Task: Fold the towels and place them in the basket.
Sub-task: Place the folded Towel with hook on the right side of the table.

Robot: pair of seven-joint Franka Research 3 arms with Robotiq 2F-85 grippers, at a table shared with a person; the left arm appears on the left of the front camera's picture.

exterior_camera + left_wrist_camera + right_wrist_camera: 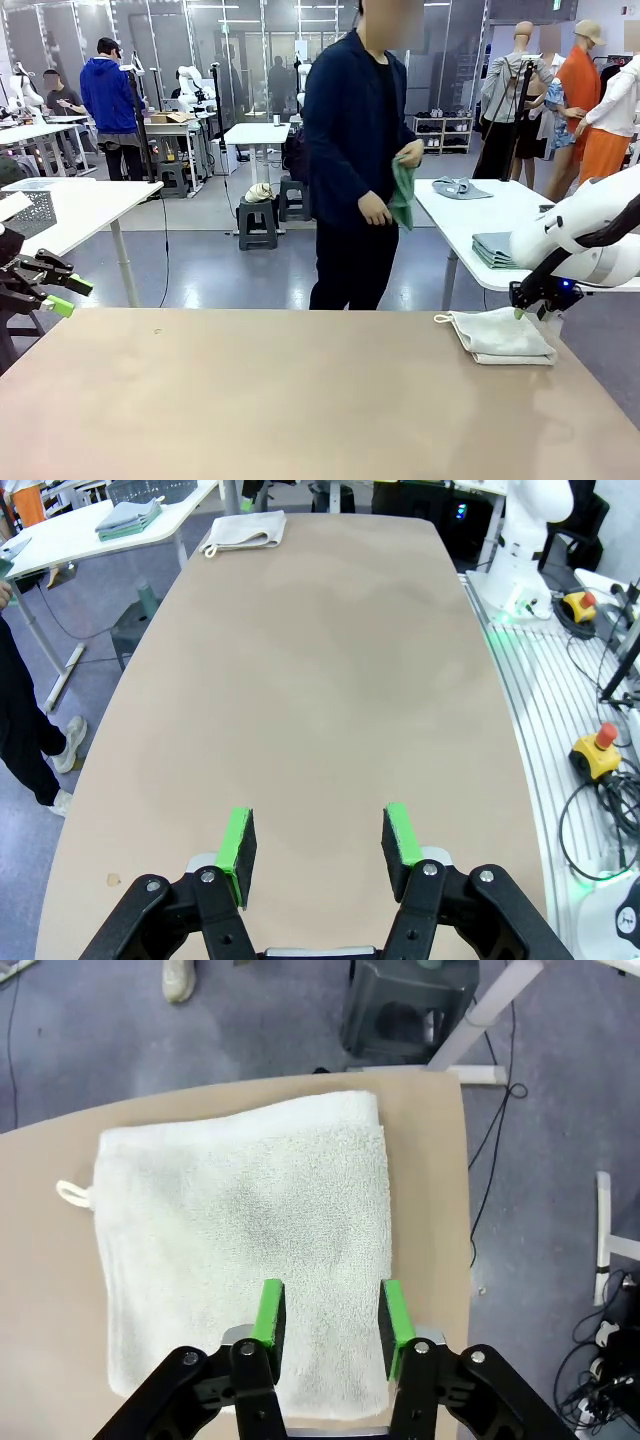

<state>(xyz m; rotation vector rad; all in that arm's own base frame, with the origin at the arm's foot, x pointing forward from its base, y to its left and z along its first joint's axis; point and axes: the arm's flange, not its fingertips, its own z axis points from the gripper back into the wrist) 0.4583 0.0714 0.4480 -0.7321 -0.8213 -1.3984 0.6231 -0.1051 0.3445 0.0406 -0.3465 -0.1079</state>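
We see the right end effector poised low over the cream towel, its green pads parted with the terry showing in the gap between them; they clasp nothing. The cream towel lies folded into a neat rectangle near the far right corner of the worktop, flat on the surface, with its small corner loop sticking out sideways onto the bare top. In the front view the right arm comes in from the right and bends down so that its fingers hang just above the towel's right side. The left end effector hovers over bare worktop at the left end, well apart from the cream towel, its jaws standing wide and empty. Across the worktop a person in dark clothes stands at the far side and holds the green towel in one hand at chest height, the cloth hanging down beside the other. In the left wrist view we make out a white side table beyond the far end of the worktop, bearing a folded stack of grey-blue and green towels, and behind them, at the top edge, the grey lattice basket, partly cut off.
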